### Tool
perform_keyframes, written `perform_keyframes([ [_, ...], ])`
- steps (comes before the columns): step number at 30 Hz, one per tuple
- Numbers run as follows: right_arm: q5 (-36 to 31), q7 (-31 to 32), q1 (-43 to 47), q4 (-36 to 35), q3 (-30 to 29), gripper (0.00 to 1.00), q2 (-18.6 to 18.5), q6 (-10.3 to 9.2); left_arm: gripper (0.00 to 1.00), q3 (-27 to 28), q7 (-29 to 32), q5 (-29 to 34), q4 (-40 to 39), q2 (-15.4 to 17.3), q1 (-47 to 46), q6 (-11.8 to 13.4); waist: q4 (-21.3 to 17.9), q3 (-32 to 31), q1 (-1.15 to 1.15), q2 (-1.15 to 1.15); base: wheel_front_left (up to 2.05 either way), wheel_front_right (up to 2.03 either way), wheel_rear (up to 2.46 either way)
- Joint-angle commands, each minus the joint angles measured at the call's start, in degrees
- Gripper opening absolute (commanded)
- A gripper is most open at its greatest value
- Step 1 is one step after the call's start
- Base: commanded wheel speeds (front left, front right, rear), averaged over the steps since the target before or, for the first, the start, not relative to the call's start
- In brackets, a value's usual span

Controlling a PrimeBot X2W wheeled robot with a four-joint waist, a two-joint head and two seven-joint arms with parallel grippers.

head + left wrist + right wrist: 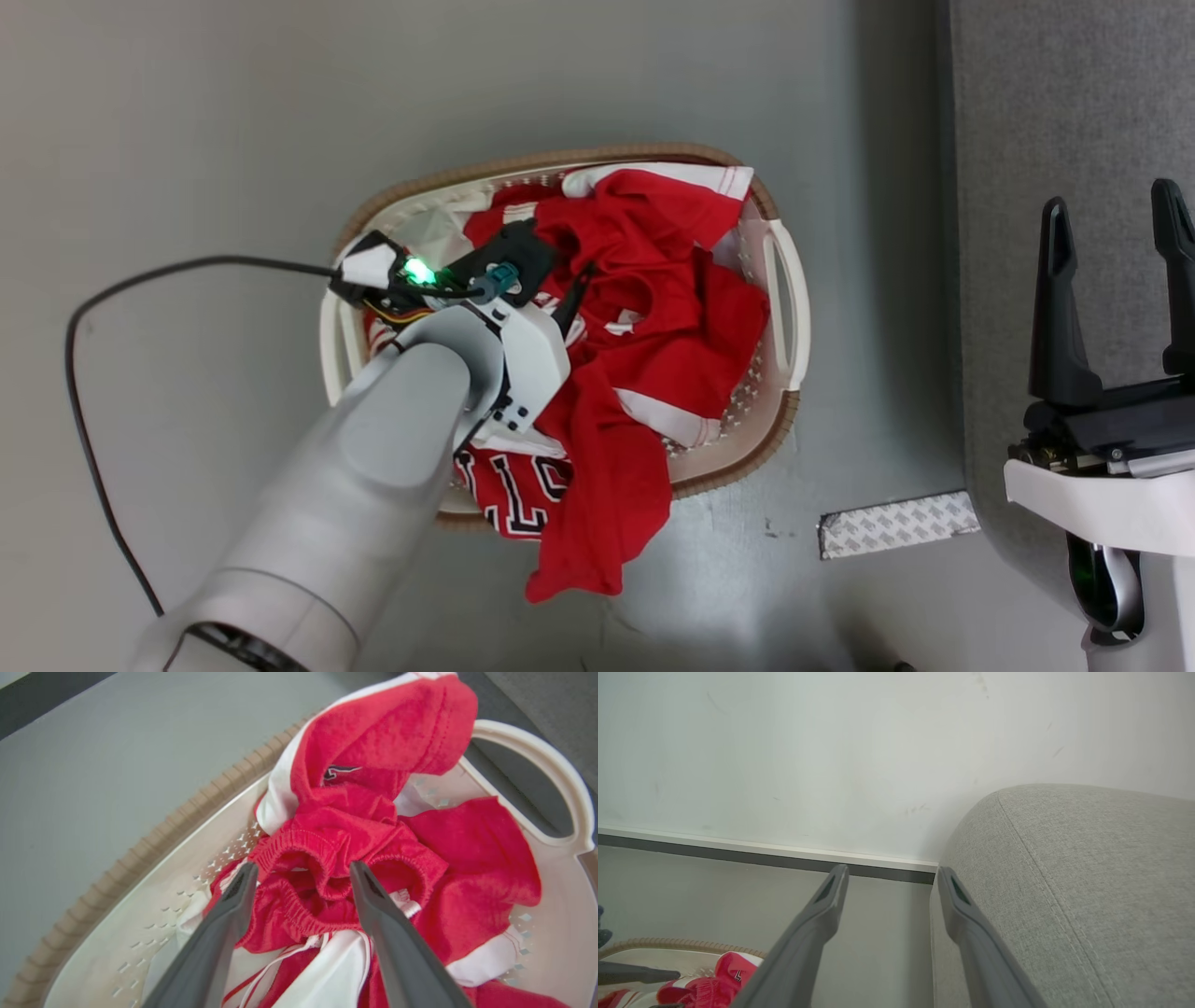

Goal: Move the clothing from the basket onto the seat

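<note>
While straddling clothing (467,858) with left gripper (303,868) (apart, like right gripper (893,871)): could snag tangled garments together, tipping basket (154,886).

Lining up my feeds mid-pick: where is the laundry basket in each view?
Head view: basket at centre, beneath the left forearm.
Left wrist view: its white wall and brown rim run along the left, handle at upper right.
Right wrist view: rim in the bottom-left corner.
Shared landmark: the red clothing heaped inside it.

Smooth grey floor (187,112) with a soft sheen, strip of patterned silver tape (898,525) on it, pale wall (831,742) with faint scuffs, white skirting board (761,847) above a dark band.
</note>
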Motion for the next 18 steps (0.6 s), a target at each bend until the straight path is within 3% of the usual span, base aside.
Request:
perform_keyframes([
  [1, 0.37, 0.04, -0.99, 0.00, 0.01, 1.00, -0.03, -0.12, 1.00, -0.02, -0.32, 0.31, 0.41, 0.57, -0.76, 0.18, -0.38, 0.33, -0.01, 0.00, 0.00, 0.00, 0.00],
  [18, 3.22, 0.04, -0.87, -0.89, 0.46, 1.00, -0.02, -0.12, 1.00, -2.22, -2.03, 1.12, 7.03, 2.36, -5.71, 1.64, -2.86, 3.22, -0.01, 0.00, 0.00, 0.00, 0.00],
])
